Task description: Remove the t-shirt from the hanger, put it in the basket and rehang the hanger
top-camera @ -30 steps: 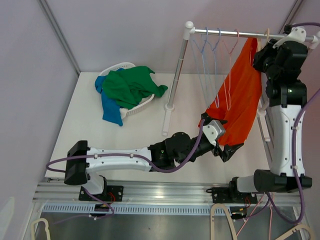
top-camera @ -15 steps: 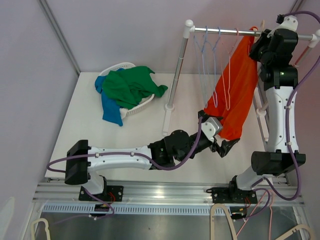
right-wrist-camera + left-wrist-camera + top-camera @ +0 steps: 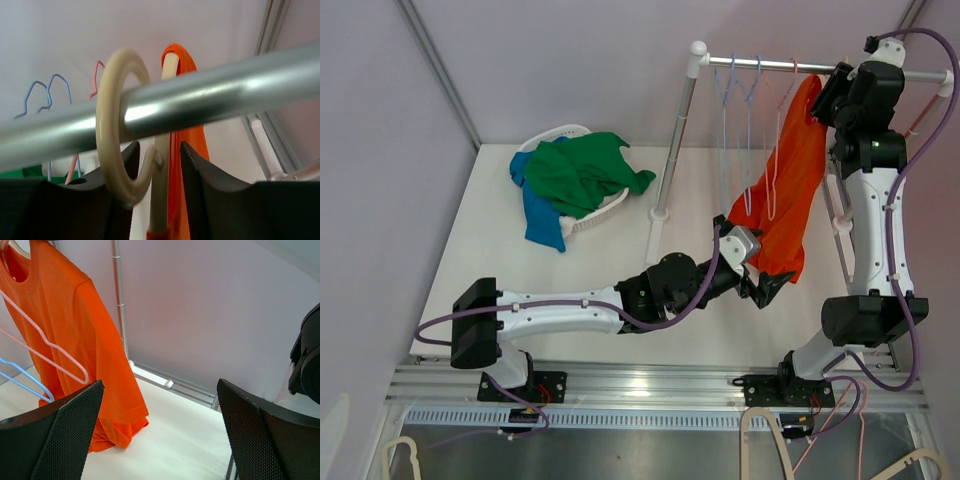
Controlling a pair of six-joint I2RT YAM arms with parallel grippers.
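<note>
My right end effector (image 3: 159, 150) straddles the cream hanger (image 3: 109, 130) under the rail (image 3: 225, 90), grip I cannot judge; left end effector (image 3: 160, 385) gapes beside the orange t-shirt (image 3: 75, 330).

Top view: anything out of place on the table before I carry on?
Yes. At the back left, clothes overflow the white basket: a blue garment trails over its rim onto the table, with a green garment heaped on top.

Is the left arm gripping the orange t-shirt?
No, the left fingers stand wide open with nothing between them; the orange t-shirt hangs beyond.
</note>
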